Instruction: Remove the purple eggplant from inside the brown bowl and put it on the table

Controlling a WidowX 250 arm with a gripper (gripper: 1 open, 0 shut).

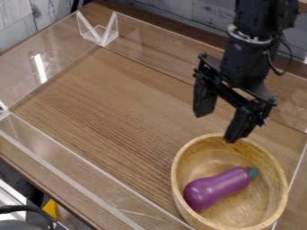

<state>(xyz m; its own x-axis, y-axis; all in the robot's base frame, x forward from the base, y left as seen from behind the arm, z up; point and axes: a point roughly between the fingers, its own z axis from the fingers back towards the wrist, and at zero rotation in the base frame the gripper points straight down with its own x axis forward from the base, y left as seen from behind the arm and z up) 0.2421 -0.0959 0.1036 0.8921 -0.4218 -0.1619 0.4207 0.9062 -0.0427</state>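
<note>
The purple eggplant (218, 187) lies on its side inside the brown bowl (192, 158), stem cap pointing up-right, at the lower right of the camera view. My gripper (224, 116) hangs just above the bowl's far rim, pointing down, its two black fingers (246, 122) spread wide with nothing between them. The bowl rests on the wood-grain table (108, 108). Nothing is held.
Low clear acrylic walls (48, 63) border the table on the left, back and front. A clear folded stand (99, 29) sits at the back left corner. The black arm (258, 36) rises behind the gripper at the upper right.
</note>
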